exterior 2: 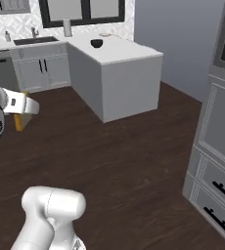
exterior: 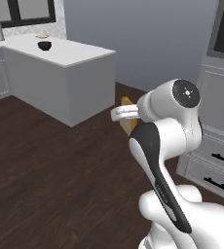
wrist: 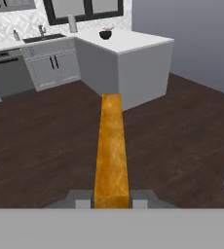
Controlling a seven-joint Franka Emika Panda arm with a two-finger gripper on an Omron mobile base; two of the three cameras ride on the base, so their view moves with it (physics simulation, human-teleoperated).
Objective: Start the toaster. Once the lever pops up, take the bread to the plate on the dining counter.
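Golden-orange bread [wrist: 111, 151] clamped edge-on between the gripper [wrist: 112, 198] jaws, above dark wood floor [wrist: 46, 146]. 1 black bowl [wrist: 105, 34] on white counter [wrist: 128, 41], contents unclear.

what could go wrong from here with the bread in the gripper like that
1. The gripper holds the bread only by its near edge, with most of the slice sticking out ahead; a jolt could probably tilt it or shake it loose over the wooden floor.
2. The protruding slice points toward the corner of the white counter; driving close might knock the bread against it.
3. A black bowl already sits on that counter, so the set-down spot may be tight.
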